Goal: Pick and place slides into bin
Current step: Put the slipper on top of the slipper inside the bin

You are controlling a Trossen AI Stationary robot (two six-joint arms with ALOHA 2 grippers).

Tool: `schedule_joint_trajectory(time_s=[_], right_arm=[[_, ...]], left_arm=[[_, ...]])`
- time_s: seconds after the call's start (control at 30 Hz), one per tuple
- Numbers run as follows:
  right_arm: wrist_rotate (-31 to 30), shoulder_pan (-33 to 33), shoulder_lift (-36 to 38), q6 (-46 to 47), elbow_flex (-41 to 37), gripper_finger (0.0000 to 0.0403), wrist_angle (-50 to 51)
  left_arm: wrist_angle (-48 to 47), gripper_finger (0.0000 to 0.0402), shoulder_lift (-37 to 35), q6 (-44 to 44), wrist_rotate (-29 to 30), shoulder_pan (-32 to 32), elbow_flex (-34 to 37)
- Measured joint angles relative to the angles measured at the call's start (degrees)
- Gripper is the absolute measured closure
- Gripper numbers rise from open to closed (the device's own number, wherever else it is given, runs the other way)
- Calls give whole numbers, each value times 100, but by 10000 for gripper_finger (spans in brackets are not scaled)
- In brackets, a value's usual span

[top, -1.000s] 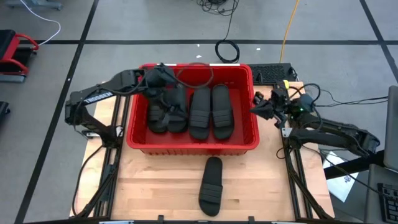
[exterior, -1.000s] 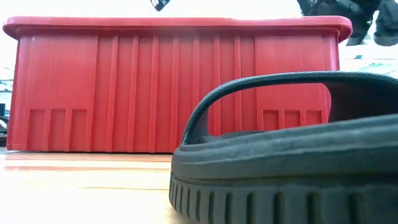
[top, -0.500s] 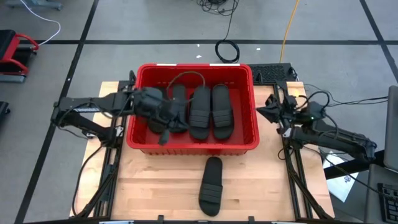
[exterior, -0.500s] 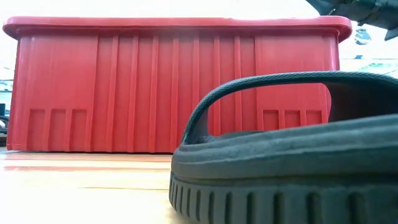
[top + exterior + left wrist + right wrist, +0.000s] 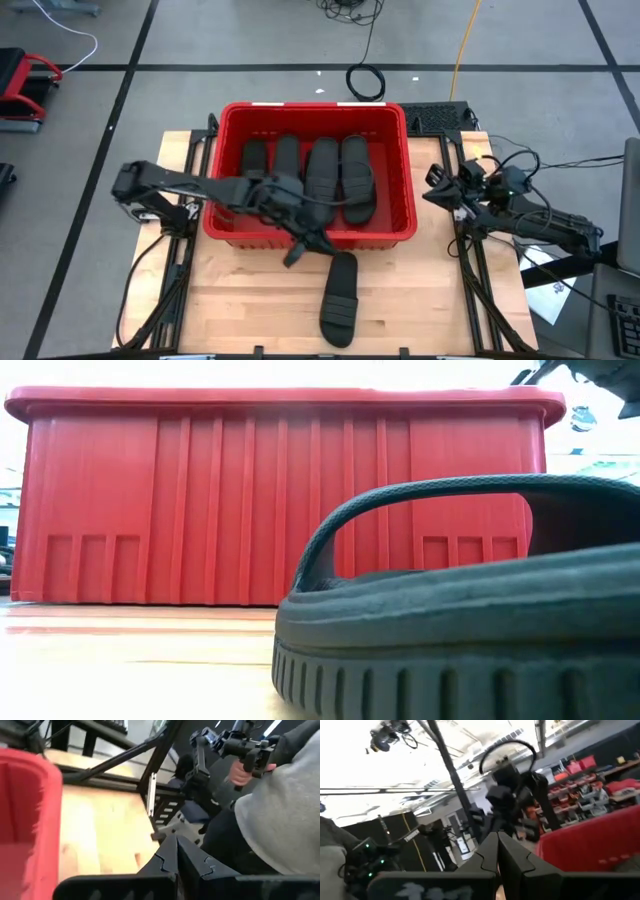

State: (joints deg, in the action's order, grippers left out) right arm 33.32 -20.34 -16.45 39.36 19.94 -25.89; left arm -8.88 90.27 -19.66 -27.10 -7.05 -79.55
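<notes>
High view: left hand (image 5: 296,252), fingers pressed together and holding nothing, hangs over the bin (image 5: 228,228) front rim, near one slide (image 5: 339,298) on the tabletop (image 5: 240,300). Right hand (image 5: 432,187), also closed and empty, waits beside the bin.

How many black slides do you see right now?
5: four side by side in the red bin at; one on the table. Others may be hidden.

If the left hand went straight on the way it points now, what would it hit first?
Probably nothing on the table. The shut left hand points mostly level, out over the lone sandal and past the table's front edge, though height is unclear from above.
</notes>
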Motion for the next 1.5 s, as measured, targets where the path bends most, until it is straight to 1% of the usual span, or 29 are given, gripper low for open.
schedule_joint_trajectory(time_s=[0.07,0.13,0.3,0.4,0.47,0.53,0.63,0.7,0.77,0.87,0.93,1.0,1.07,1.17,1.23,1.3,1.37,1.4,1.5], right_arm=[[35,0,38,-8,2,403,-75],[145,-2,82,-14,2,403,-87],[597,-2,120,51,2,403,-85],[871,-2,118,89,2,403,-87],[900,-2,120,67,2,403,-88],[890,-2,118,65,2,403,-99],[899,-2,118,152,2,403,-114],[932,-2,118,300,2,403,-108],[1045,-4,118,367,2,403,-109],[1047,-2,118,418,2,403,-112],[1041,-4,118,432,2,403,-124],[1042,-4,118,473,2,403,-131],[1041,-4,118,513,2,403,-128],[1023,-4,118,520,2,403,-127],[1019,-4,118,549,2,403,-131],[1020,-4,118,671,2,403,-127],[1032,-4,118,829,2,403,-129],[1040,-4,118,898,2,403,-128],[1050,-4,118,992,2,403,-131]], left_arm=[[395,401,193,16,16,-133,0],[575,401,347,87,177,-324,-6],[117,401,812,115,704,-781,-2],[42,401,1091,104,771,-1013,-2],[-59,401,1277,-16,767,-1122,-2],[-282,401,1390,-170,813,-1143,4],[-412,394,1365,-468,1155,-1026,5],[-402,385,1359,-436,1127,-1001,-9],[-460,374,1363,-156,1121,-1049,-7],[-387,350,1499,229,1236,-1132,-9],[-479,329,1589,290,1262,-1177,4],[-345,306,1709,265,1335,-1199,-4],[-448,282,1769,342,1466,-1251,-4],[-341,247,1897,474,1786,-1263,-4],[-328,226,1950,471,1804,-1259,-2],[-222,208,1971,468,1560,-1225,-2],[-169,197,1975,470,1115,-1204,-2],[-124,194,2005,436,1015,-1191,-4],[-194,184,2046,279,977,-1165,-4]])
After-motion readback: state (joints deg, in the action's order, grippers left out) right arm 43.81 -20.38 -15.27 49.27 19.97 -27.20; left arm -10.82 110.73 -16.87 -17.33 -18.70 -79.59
